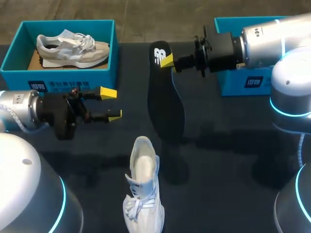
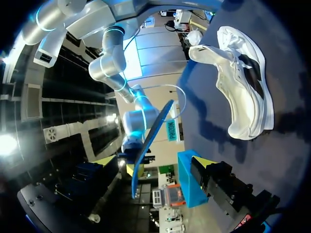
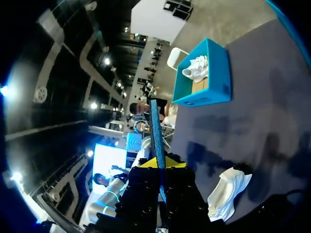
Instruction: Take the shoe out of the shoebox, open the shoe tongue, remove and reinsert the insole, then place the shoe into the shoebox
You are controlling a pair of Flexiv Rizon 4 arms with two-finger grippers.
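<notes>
The right claw point(image 1: 167, 61), reaching in from the right side, is clamped on the heel end of the dark insole point(image 1: 165, 102). It holds the insole off the surface point(image 1: 233, 145), over the middle and toward the far edge. In the right wrist view the insole stands edge-on between the two fingers and extends out ahead of them.

The left claw point(image 1: 112, 103) is over the left part of the surface, just in front of the shoebox point(image 1: 58, 75). Its yellow tips are spread apart with nothing between them.

The white sneaker point(image 1: 143, 191) rests on the surface at the middle of the near edge, well apart from both claws. Its heel points toward the far edge and its laces toward the near edge, and its mouth gapes wide.

The open teal shoebox sits at the far left corner. A second sneaker point(image 1: 73, 46), grey and white, lies on its side inside it. A second teal box point(image 1: 245, 82) stands near the far right corner, partly hidden behind the right arm.
</notes>
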